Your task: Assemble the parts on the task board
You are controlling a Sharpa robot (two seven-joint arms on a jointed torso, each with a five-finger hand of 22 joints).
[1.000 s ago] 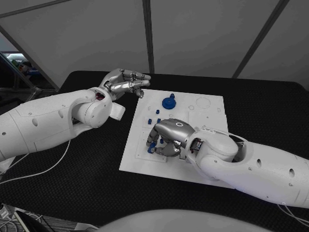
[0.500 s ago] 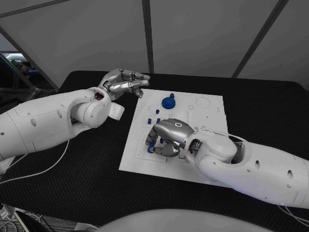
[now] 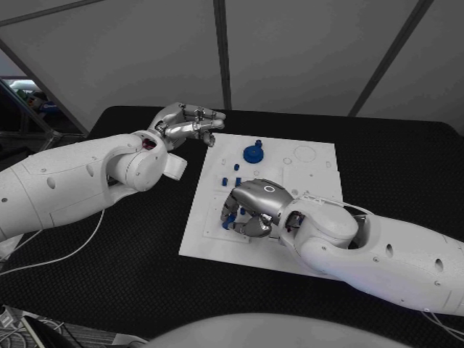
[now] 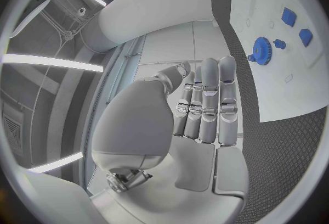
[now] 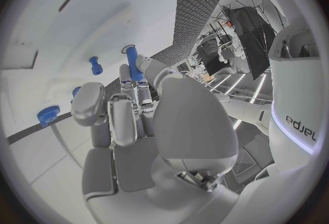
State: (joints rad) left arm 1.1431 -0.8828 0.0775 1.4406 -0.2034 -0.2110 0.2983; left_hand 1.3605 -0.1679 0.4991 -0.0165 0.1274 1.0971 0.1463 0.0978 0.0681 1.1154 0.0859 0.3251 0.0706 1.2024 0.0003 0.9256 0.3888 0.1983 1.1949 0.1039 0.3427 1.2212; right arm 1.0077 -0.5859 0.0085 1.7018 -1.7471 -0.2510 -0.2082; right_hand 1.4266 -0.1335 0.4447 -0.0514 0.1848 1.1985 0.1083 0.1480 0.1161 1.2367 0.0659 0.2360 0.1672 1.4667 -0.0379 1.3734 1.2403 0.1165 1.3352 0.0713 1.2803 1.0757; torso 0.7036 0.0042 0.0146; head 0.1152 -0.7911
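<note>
White task board (image 3: 314, 168) sits mid-frame in the head view on the black table (image 3: 399, 167), tilted slightly, long side running toward the top of the frame. Blue gear (image 3: 253, 154) stands on the board's upper middle, small blue pegs (image 3: 232, 179) just below and left of it. Right hand (image 3: 255, 208) comes in from lower right and rests over the board's lower-left part, fingers curled in around a blue cylinder part (image 5: 134, 63); right wrist view shows the cylinder pinched up between the fingertips, another small blue peg (image 5: 95, 65) standing on the board beyond it, a blue knurled piece (image 5: 48, 115) near the circle's left. Left hand (image 3: 187, 123) hangs above the table's upper-left edge, off the board, fingers bent and held close together, nothing in them. Left wrist view: same fingers (image 4: 209, 100) side by side, gear (image 4: 260, 48) and two blue blocks (image 4: 296, 26) on the board at upper right.
</note>
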